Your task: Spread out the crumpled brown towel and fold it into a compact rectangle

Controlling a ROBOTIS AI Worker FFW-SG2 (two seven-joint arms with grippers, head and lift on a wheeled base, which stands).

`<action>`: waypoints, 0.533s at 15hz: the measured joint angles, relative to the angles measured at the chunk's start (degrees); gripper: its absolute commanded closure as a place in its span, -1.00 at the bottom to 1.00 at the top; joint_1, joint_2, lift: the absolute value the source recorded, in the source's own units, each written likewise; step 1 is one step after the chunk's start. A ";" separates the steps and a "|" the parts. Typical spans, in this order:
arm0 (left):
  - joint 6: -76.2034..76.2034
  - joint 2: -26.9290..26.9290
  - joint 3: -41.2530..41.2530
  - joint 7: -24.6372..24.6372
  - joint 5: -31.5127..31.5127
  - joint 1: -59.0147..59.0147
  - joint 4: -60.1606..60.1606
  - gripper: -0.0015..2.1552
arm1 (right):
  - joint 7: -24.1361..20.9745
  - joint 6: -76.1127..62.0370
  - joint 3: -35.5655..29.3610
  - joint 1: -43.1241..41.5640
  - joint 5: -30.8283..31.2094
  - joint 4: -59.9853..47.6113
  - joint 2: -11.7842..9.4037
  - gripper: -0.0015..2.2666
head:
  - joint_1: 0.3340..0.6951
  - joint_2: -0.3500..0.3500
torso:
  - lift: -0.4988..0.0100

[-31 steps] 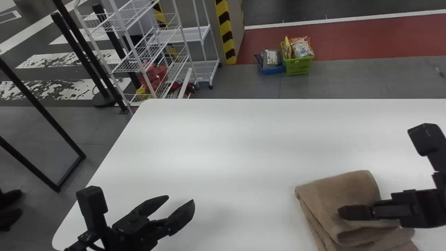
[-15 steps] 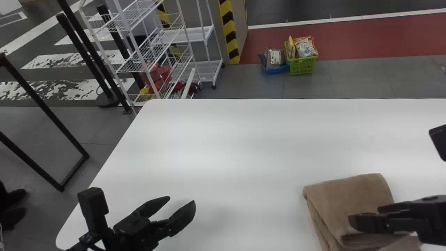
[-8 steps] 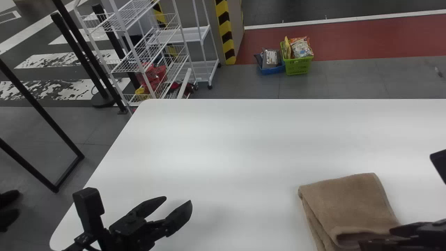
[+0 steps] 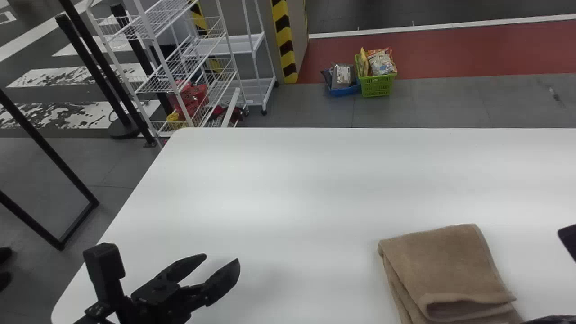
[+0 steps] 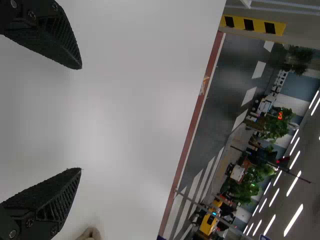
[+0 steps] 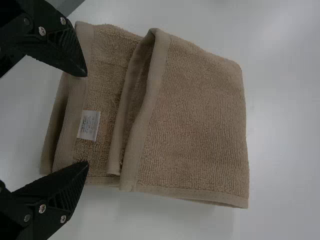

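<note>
The brown towel (image 4: 450, 265) lies folded in layers on the right part of the white table, its near side running to the bottom edge of the head view. Of my right gripper (image 4: 555, 320), a dark bit shows at the bottom right corner there. In the right wrist view that gripper (image 6: 86, 119) stands open over the towel (image 6: 195, 120), by the hemmed edge with a white label. My left gripper (image 4: 223, 258) is parked open at the table's lower left, away from the towel; in the left wrist view its gripper (image 5: 81, 118) holds nothing.
The white table (image 4: 288, 180) extends leftward and beyond the towel. Past its far edge stand a white wire rack (image 4: 180, 76) and, on the floor, a green basket (image 4: 377, 85) beside a blue one (image 4: 344, 90).
My right gripper has drawn back from above the towel toward the bottom right corner, uncovering the towel's top layer. The left gripper has stayed open in its place. The head view has shifted slightly.
</note>
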 measured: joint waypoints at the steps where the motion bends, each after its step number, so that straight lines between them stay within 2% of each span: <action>1: 0.00 0.00 -0.06 -0.01 0.00 -0.08 0.01 -0.92 | 0.00 0.00 -0.74 0.24 -1.13 -2.52 0.45 -0.80 | 1.00 0.70 | 0.46; 3: 0.03 0.00 -0.25 -0.16 0.00 -0.06 -0.14 -0.92 | 0.00 -0.36 -0.10 0.10 -0.12 -6.61 1.33 -0.81 | 1.00 0.73 | 0.46; 5: 0.03 0.00 -0.17 -0.22 0.00 0.20 -0.40 -0.92 | 0.00 -7.33 2.47 -0.05 2.99 -8.55 1.26 -0.86 | 1.00 0.79 | 0.46; 8: 0.06 0.00 0.03 -0.34 0.00 0.48 -0.77 -0.92 | 0.00 -21.05 8.78 -0.83 12.10 -8.89 -0.05 -0.88 | 1.00 0.84 | 0.46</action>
